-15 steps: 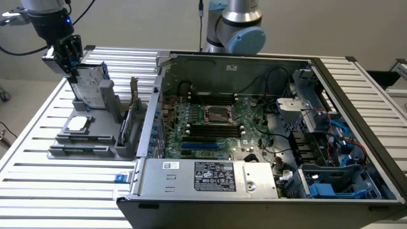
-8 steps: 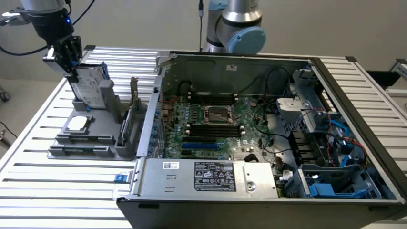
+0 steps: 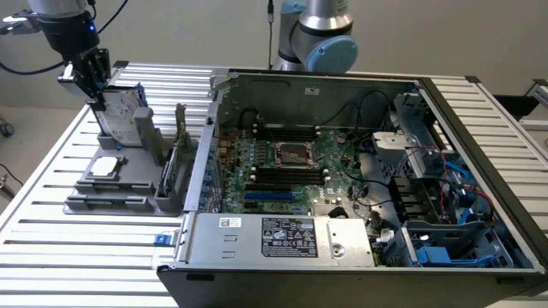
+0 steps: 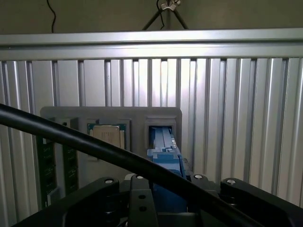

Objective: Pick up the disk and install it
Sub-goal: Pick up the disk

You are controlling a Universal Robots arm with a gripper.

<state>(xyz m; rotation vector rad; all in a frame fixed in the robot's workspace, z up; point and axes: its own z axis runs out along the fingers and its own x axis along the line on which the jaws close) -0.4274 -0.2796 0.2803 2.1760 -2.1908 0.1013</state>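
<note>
Slatted table (image 3: 60,256) at the exterior view's left is carrying a grey holder (image 3: 141,189) with the disk (image 3: 117,117) standing upright under the gripper (image 3: 92,86), whose grip I cannot tell, and a skewed hold is risking jamming it in its slot.

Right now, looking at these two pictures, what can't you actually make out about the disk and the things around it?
- Exterior view: the disk stands in the grey holder, whose slot hides its lower part. The gripper overlaps its top edge.
- Exterior view: the print on the disk is too small to read.
- Wrist view: a black cable crosses the chip and the blue carrier. The gripper's dark body covers the rest of the carrier.
</note>
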